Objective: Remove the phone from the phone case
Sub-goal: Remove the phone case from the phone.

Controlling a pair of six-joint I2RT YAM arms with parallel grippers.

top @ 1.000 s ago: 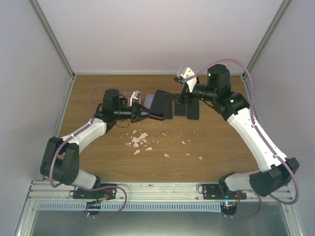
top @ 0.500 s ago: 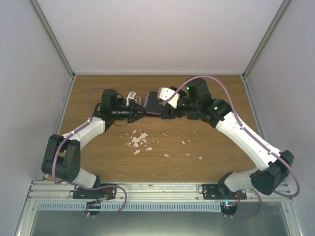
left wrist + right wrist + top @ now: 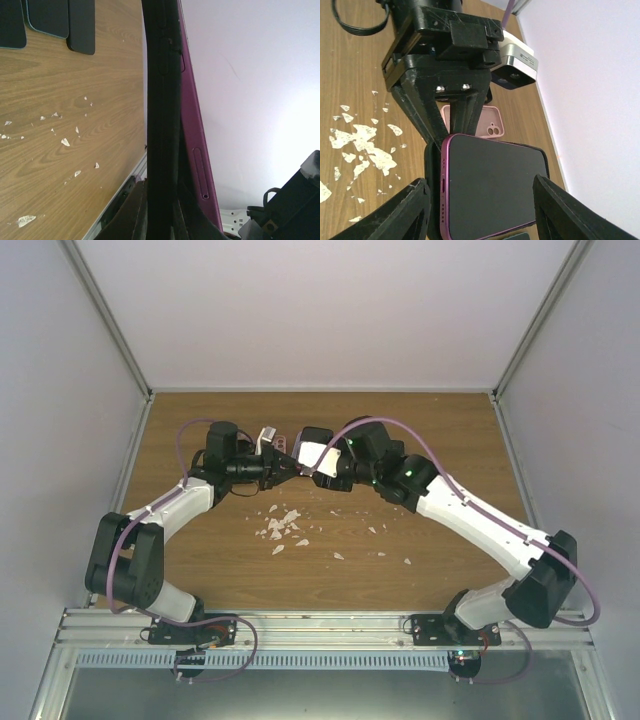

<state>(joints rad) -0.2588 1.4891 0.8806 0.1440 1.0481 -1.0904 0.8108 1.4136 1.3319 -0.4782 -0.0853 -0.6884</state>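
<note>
— How do the arms stand?

— In the top view both reach in to meet at the middle of the table point(image 3: 440, 430). The left arm bends out to the left edge of the frame, and its forearm slants up and right to the centre. The right arm folds at the lower right and runs a long white forearm up and left. Its wrist is just beside the left one.

— And the hands?

— The left gripper point(image 3: 287, 468) is clamped tight on one end of the phone point(image 3: 492, 185), which sits in its case point(image 3: 160, 125) and is held off the wood. The right gripper point(image 3: 481, 182) has its jaws spread, one at each long edge of the phone and very near it. I cannot tell whether the pads press yet.

— How does the phone look?

— It has a dark screen and a purple rim. The right wrist view faces the screen in the lower middle of the frame. The left wrist view sees it edge-on as a tall strip up the centre, with the black case on the left and the purple side showing along its right.

— Anything else?

— White flakes point(image 3: 282, 525) lie below the centre. A pink case point(image 3: 492, 129) lies on the wood behind the left fingers, and dark slabs point(image 3: 47, 17) lie flat at the upper left of the left wrist view.
</note>
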